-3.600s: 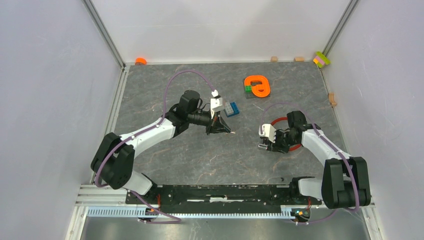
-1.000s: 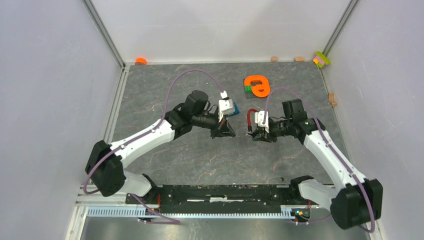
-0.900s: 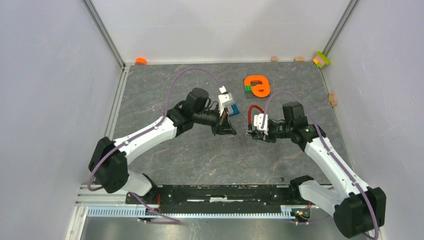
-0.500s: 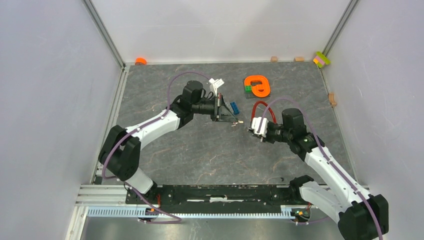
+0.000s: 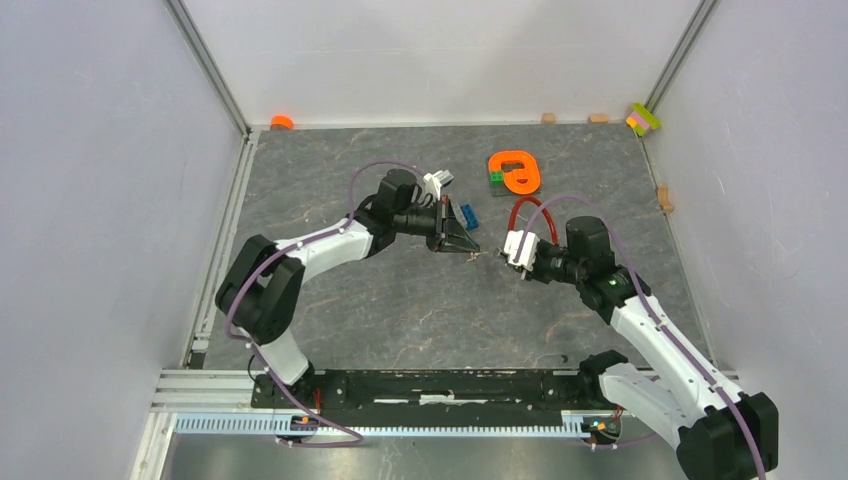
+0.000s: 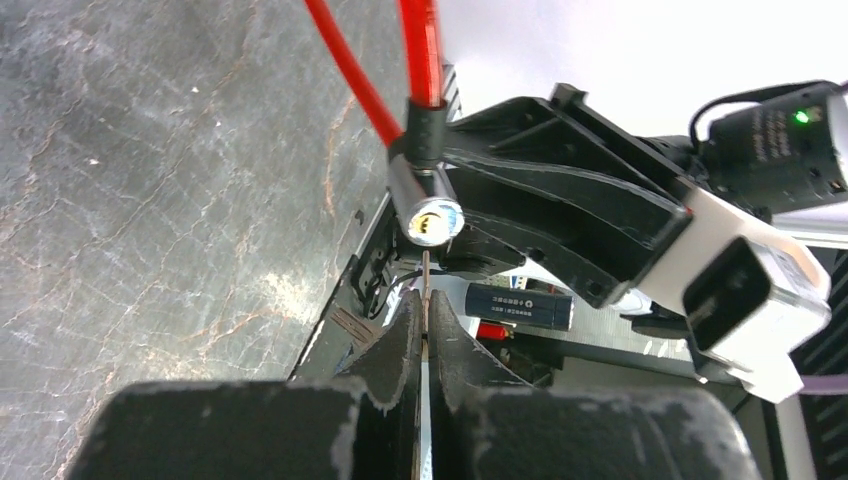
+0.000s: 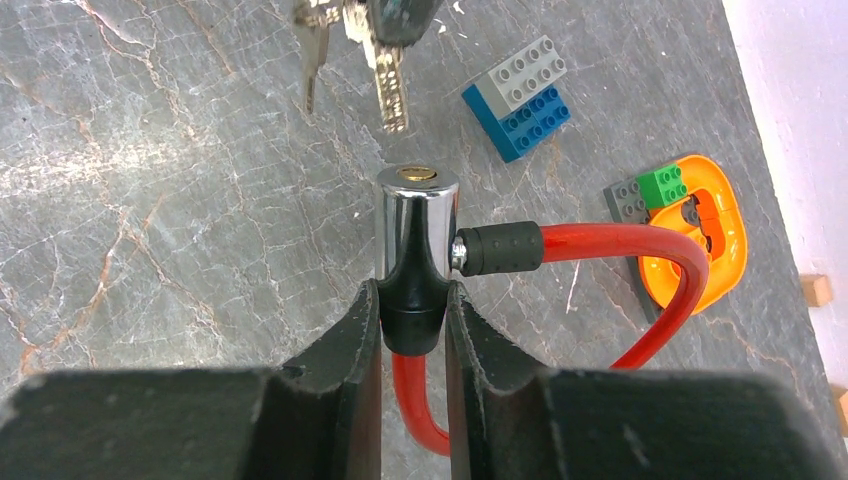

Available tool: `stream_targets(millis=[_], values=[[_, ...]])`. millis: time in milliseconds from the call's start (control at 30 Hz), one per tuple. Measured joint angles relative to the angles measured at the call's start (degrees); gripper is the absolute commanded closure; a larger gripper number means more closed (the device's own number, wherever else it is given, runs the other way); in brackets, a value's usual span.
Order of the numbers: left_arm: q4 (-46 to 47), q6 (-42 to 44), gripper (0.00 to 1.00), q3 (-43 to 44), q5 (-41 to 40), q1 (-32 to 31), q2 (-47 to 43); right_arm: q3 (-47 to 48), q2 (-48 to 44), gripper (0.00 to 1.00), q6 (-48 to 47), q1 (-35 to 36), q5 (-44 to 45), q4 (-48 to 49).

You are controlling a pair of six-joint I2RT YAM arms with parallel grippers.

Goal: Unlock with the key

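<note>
Left gripper [image 6: 423, 310] is closed flat on the head of the key [image 7: 390, 90], so the blade projects straight out past the fingertips. This pinch keeps the blade in line with the wrist, so a wrist roll would turn the key. A spare key [image 7: 310, 50] on the same bunch hangs loose beside it.

Right gripper [image 7: 413, 300] is clamped on the black lower end of the lock barrel [image 7: 415, 230]. The chrome upper end stays uncovered, and the keyhole [image 7: 417, 175] faces the left gripper. Held this way, the barrel is raised off the table [image 7: 150, 200] and braced against the push of insertion. The red cable [image 7: 620, 245] loops away to one side, out of the approach path.

In the right wrist view the key tip sits near the keyhole, apart from it and offset slightly to one side. In the left wrist view the blade looks aligned just below the barrel face, but contact cannot be confirmed there.

Current step, as judged: final alignment before insertion. The next move calls for a small sideways correction, then a straight advance. Any tilt of the blade could make it skid off the chrome rim. A blue and grey block [image 7: 520, 95] lies on the table beyond, well apart.
</note>
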Motion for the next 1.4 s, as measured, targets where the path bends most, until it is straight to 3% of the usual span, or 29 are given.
stream_targets(millis=[1400], values=[[-0.37,0.46,0.98,1.64,1.01,-1.03,3.06,-0.87,0.24,1.0,-0.31,0.2,-1.25,-2.14]])
